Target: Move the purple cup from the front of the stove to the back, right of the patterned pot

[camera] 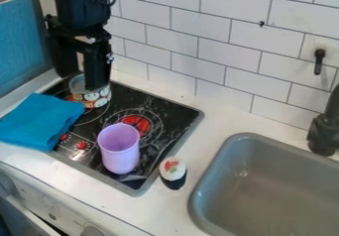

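Rounded knobs studded the pale front panel below the worktop. Above the cooktop's far left part, the black gripper hung with its two blocky fingers spread wide, straddling a gap and apparently gripping nothing. Just below, the tin can, wrapped in a patterned label, stood upright on its flat base at the back of the glossy black cooktop, its open mouth partly under the fingers. Beside it lay a blue cloth, folded into a soft slab and so lying fairly flat. Nearer, a smooth lilac cup stood on its base; just off the cooktop's edge sat a stubby sushi-shaped toy, beside the round-cornered grey sink.
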Available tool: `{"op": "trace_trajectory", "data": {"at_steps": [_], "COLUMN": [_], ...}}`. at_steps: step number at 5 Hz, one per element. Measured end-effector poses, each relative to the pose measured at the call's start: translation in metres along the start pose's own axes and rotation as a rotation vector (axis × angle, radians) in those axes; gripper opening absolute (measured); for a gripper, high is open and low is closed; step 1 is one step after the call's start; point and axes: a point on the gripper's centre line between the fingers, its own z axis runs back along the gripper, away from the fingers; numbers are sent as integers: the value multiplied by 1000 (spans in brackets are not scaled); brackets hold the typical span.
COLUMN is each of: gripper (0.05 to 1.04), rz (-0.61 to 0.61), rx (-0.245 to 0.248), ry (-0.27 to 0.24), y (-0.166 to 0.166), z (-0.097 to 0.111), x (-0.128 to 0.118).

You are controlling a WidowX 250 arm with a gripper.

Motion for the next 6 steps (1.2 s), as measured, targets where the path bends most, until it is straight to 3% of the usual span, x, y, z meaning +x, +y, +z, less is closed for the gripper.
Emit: {"op": "trace_trajectory", "data": {"at_steps": [1, 2, 3, 5, 6], "gripper": [1000, 1000, 1000, 1000, 1000], "rz": [3, 9, 14, 7, 18], "rx": [-9, 3, 43, 66, 68], "ry": [23, 3, -30, 12, -3], "y": [-1, -8, -24, -30, -29], "z": [-8, -40, -52, -78, -83], "x": [-2, -6, -1, 7, 11]}}
